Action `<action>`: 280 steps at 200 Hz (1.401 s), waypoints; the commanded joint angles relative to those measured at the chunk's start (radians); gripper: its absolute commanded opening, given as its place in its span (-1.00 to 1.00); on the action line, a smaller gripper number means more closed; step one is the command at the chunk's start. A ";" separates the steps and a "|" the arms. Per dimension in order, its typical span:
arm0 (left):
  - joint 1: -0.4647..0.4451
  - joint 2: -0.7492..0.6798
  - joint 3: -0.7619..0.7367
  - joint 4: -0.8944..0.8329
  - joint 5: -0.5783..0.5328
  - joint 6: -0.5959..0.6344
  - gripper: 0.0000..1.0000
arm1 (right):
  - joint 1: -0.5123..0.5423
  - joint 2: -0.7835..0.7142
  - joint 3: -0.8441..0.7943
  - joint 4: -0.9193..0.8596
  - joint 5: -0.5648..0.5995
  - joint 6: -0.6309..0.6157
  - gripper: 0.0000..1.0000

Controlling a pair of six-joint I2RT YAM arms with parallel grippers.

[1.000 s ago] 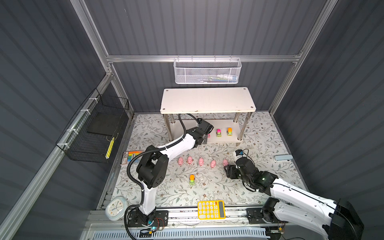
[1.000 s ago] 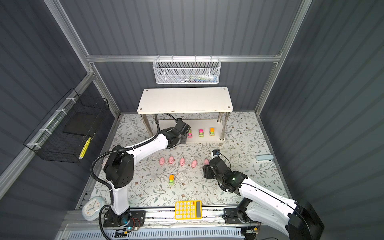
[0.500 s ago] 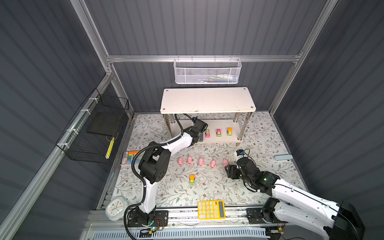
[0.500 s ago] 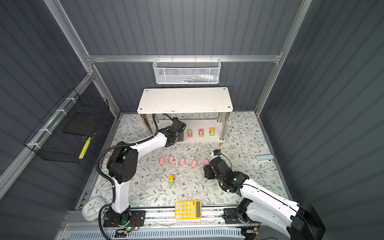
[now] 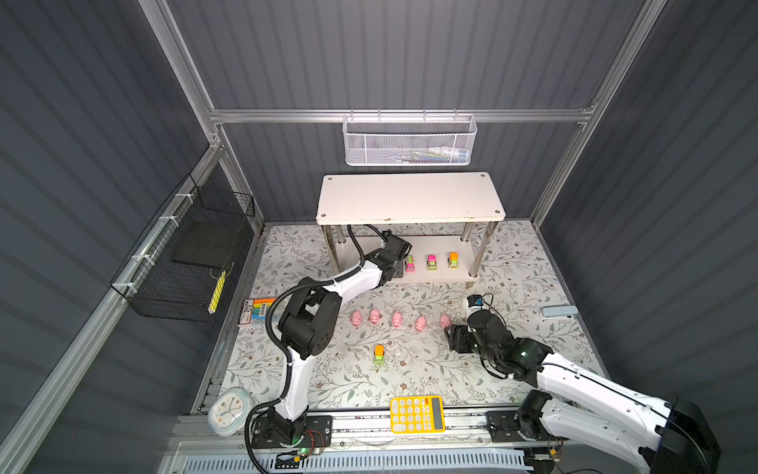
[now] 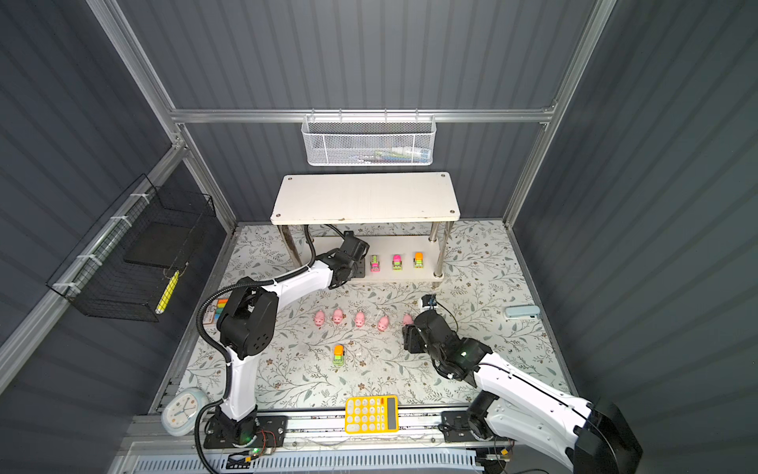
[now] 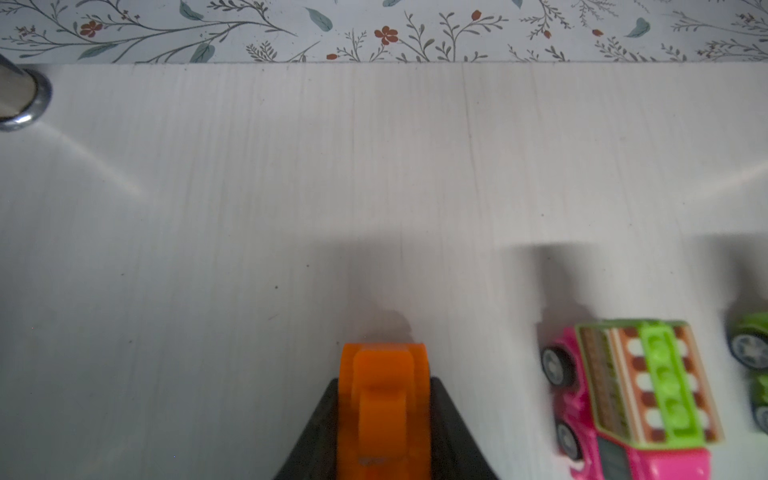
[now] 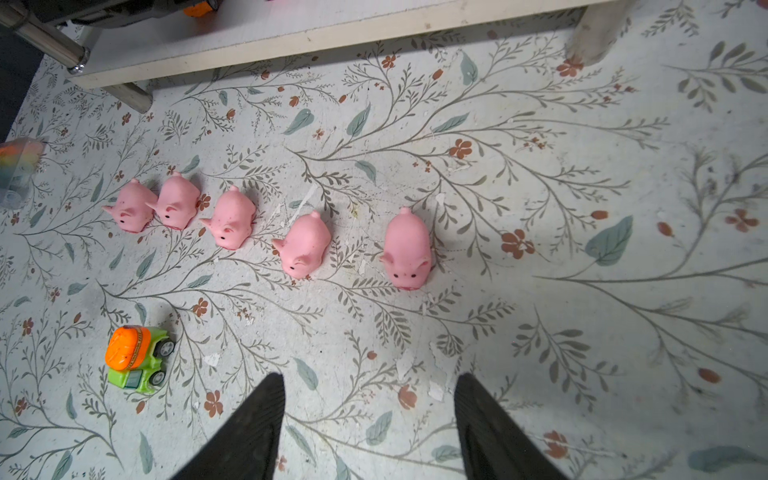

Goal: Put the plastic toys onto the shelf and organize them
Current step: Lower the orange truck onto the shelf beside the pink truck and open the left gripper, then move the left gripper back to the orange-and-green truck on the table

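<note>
The shelf (image 5: 410, 197) stands at the back, and its lower board (image 5: 445, 275) carries three toy vehicles (image 5: 432, 261) in a row. My left gripper (image 5: 396, 269) reaches under the top board, left of that row. It is shut on an orange toy vehicle (image 7: 384, 411) just above the white board (image 7: 249, 187), beside the pink vehicle (image 7: 631, 399). Several pink pigs (image 5: 397, 319) line up on the mat, with an orange-and-green vehicle (image 5: 379, 355) in front of them. My right gripper (image 8: 368, 399) hovers open and empty, close to the nearest pig (image 8: 407, 249).
A yellow calculator (image 5: 416, 413) and a clock (image 5: 229, 410) lie at the front edge. A marker pack (image 5: 256, 312) is at the left and a pale blue object (image 5: 558, 312) at the right. A chrome shelf leg (image 7: 18, 99) stands near my left gripper. Baskets hang on the back (image 5: 410, 141) and left (image 5: 184, 262) walls.
My left gripper has slid a little to the left along the lower board with the orange vehicle, uncovering the pink vehicle. The right arm has not moved.
</note>
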 commanded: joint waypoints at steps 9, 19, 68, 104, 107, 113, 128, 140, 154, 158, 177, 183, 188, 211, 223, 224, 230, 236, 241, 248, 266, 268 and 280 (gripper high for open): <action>0.011 0.028 0.025 -0.010 0.037 -0.008 -0.32 | -0.004 0.010 0.023 -0.005 0.011 0.000 0.34; 0.011 0.026 0.025 -0.010 0.037 -0.008 -0.29 | -0.006 0.012 0.025 -0.005 0.010 0.000 0.34; 0.013 0.001 0.008 -0.011 0.041 -0.014 0.01 | -0.004 0.021 0.023 0.009 0.005 0.002 0.34; 0.012 -0.037 -0.019 0.001 0.037 -0.025 0.24 | -0.005 0.027 0.023 0.016 0.000 0.003 0.34; 0.012 -0.040 -0.021 0.002 0.037 -0.025 0.25 | -0.005 0.027 0.023 0.016 0.001 0.003 0.34; 0.013 -0.048 -0.024 0.003 0.039 -0.027 0.28 | -0.005 0.028 0.022 0.016 0.001 0.002 0.34; 0.012 -0.063 -0.034 0.007 0.040 -0.031 0.35 | -0.006 0.029 0.021 0.018 -0.001 0.001 0.33; 0.012 -0.078 -0.046 0.014 0.039 -0.031 0.44 | -0.005 0.030 0.022 0.020 -0.001 0.001 0.34; 0.011 -0.091 -0.058 0.022 0.041 -0.030 0.51 | -0.005 0.032 0.021 0.024 -0.003 0.000 0.34; 0.012 -0.094 -0.061 0.024 0.042 -0.027 0.52 | -0.005 0.033 0.020 0.024 -0.003 0.001 0.34; 0.011 -0.100 -0.063 0.025 0.034 -0.016 0.58 | -0.006 0.035 0.020 0.027 -0.003 0.001 0.34; 0.012 -0.103 -0.062 0.021 0.028 -0.015 0.59 | -0.005 0.035 0.020 0.027 -0.005 0.001 0.34; 0.012 -0.106 -0.063 0.022 0.023 -0.014 0.59 | -0.005 0.035 0.021 0.028 -0.005 0.001 0.33; 0.012 -0.143 -0.092 0.043 0.014 -0.014 0.59 | -0.005 0.033 0.020 0.025 -0.003 0.001 0.34; 0.011 -0.166 -0.108 0.046 0.013 -0.018 0.59 | -0.006 0.033 0.020 0.027 -0.004 0.002 0.34; 0.011 -0.168 -0.109 0.046 0.014 -0.020 0.59 | -0.006 0.033 0.020 0.026 -0.004 0.003 0.34; 0.011 -0.180 -0.119 0.045 0.018 -0.026 0.59 | -0.006 0.035 0.020 0.026 -0.004 0.001 0.34; 0.011 -0.194 -0.132 0.046 0.026 -0.034 0.59 | -0.005 0.036 0.020 0.026 -0.004 0.002 0.34; 0.012 -0.206 -0.142 0.046 0.032 -0.039 0.59 | -0.006 0.037 0.021 0.026 -0.002 0.001 0.34; 0.011 -0.223 -0.159 0.045 0.039 -0.048 0.59 | -0.006 0.038 0.022 0.027 -0.004 0.001 0.34; 0.009 -0.281 -0.237 0.051 0.057 -0.075 0.59 | -0.006 0.038 0.024 0.023 -0.003 0.000 0.34; 0.009 -0.289 -0.246 0.052 0.057 -0.078 0.59 | -0.006 0.036 0.023 0.023 -0.003 0.000 0.34; 0.004 -0.334 -0.289 0.056 0.056 -0.091 0.59 | -0.006 0.036 0.023 0.024 -0.002 0.000 0.34</action>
